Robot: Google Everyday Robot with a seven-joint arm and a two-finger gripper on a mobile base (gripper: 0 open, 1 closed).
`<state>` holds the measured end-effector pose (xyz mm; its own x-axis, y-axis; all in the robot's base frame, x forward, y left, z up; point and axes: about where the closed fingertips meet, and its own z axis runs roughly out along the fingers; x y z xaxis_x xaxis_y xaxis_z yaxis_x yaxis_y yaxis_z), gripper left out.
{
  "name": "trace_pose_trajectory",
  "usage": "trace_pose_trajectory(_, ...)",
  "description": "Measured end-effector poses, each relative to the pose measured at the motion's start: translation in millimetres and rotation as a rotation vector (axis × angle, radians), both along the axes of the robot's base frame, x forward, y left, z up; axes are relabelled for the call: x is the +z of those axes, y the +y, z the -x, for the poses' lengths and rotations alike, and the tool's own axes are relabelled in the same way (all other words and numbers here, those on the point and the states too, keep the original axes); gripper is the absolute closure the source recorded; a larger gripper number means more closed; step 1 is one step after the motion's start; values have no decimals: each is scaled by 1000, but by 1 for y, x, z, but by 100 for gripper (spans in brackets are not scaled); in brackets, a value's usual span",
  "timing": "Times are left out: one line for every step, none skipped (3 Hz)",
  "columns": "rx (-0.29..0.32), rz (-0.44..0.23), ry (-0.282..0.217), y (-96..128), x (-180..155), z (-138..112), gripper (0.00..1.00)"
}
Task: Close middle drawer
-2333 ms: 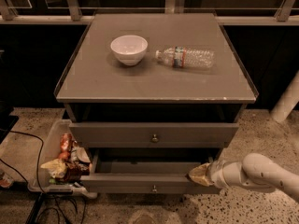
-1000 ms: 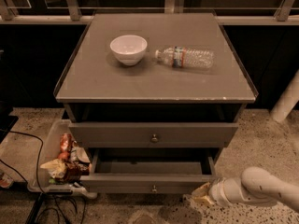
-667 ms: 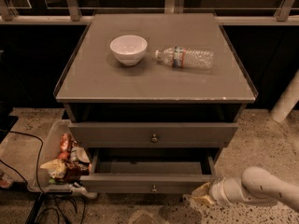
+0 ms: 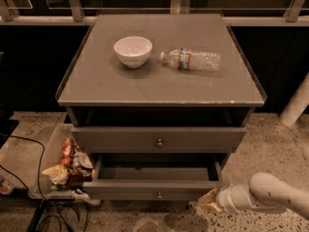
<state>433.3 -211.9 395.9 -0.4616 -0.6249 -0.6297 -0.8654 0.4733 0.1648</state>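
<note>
The middle drawer [image 4: 154, 189] is the lower of the two knobbed drawers. It stands pulled out, its flat grey-brown front facing me with a small round knob [image 4: 159, 195] at its centre. The matching drawer front [image 4: 159, 139] one tier higher is also a little way out. My gripper [image 4: 208, 201] is low at the right, next to the right end of the middle drawer's front, on the end of the white arm [image 4: 270, 193].
The cabinet top [image 4: 164, 86] holds a white bowl [image 4: 133, 51] and a plastic water bottle [image 4: 192, 60] lying on its side. A clear bin [image 4: 50, 151] with snack packets [image 4: 65, 170] sits on the floor at the left, with black cables [image 4: 43, 216] in front. A white post [image 4: 295, 103] stands at the right.
The gripper has dropped from beside the drawer's right end down and a little forward. Over the last second it has barely moved. The drawer is as far out as before.
</note>
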Motion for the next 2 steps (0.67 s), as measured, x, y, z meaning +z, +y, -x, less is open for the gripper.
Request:
trace_pose_trajectory(14, 15, -15, 3, -1, -4, 13)
trace_pose_trajectory(31, 28, -46, 10, 0, -17, 0)
